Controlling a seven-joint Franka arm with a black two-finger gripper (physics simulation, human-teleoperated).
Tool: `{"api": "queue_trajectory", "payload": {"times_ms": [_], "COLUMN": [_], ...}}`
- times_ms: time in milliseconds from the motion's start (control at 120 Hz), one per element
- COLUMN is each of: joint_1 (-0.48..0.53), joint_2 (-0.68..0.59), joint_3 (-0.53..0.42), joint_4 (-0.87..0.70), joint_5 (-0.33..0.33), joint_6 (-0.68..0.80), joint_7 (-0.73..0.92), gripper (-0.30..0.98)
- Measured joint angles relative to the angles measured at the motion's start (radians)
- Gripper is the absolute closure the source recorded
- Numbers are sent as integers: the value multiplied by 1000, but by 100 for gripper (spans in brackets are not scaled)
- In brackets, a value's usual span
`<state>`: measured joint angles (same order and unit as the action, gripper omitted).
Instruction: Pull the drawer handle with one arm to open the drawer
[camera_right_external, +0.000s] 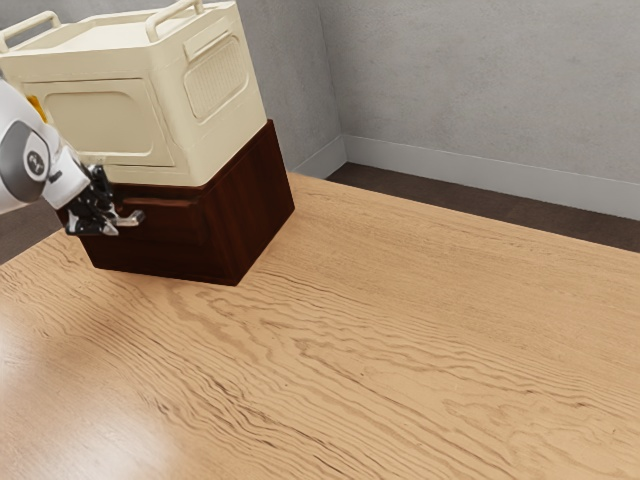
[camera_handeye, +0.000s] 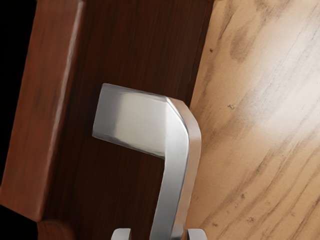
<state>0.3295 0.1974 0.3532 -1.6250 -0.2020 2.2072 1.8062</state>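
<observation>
At the front of the dark wooden cabinet (camera_right_external: 250, 215), my gripper (camera_right_external: 105, 219) is beside the silver drawer handle (camera_right_external: 130, 218) in the exterior view. Up close in the wrist view, the bent metal handle (camera_handeye: 172, 165) stands out from the dark drawer front (camera_handeye: 135, 40). The two fingertips of my gripper (camera_handeye: 159, 234) are apart, with the handle's bar between them. A gap shows between one fingertip and the bar, while the other is very near it. Much of the handle is hidden behind the fingers in the exterior view.
A cream-coloured crate (camera_right_external: 115, 125) with raised handles rests on top of the cabinet. The wooden table (camera_right_external: 400, 350) extends in front of the cabinet and toward the exterior view's right. Grey walls (camera_right_external: 470, 90) stand behind.
</observation>
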Motion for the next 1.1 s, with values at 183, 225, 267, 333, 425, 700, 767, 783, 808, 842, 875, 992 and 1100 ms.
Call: {"api": "queue_trajectory", "payload": {"times_ms": [183, 225, 267, 333, 425, 700, 767, 783, 808, 842, 875, 992, 1100], "joint_1": [0, 1, -2, 1, -1, 2, -3, -4, -5, -7, -8, -10, -8], "joint_2": [-41, -43, -47, -50, -53, -65, -66, -65, -66, -66, -68, -96, -128], "joint_3": [12, 17, 27, 37, 43, 37, 34, 33, 33, 33, 33, 32, 31], "joint_4": [-45, -50, -56, -60, -66, -85, -86, -86, -86, -87, -88, -108, -131], "joint_5": [-3, -4, -5, -7, -7, -8, -8, -9, -9, -9, -9, -10, -11], "joint_6": [-4, -4, -4, -3, -3, -4, -4, -4, -4, -3, -3, -2, 0], "joint_7": [0, 1, 1, 1, 2, 4, 4, 4, 4, 5, 5, 6, 7], "gripper": [67, 67, 68, 68, 69, 70, 71, 71, 71, 72, 72, 74, 75]}}
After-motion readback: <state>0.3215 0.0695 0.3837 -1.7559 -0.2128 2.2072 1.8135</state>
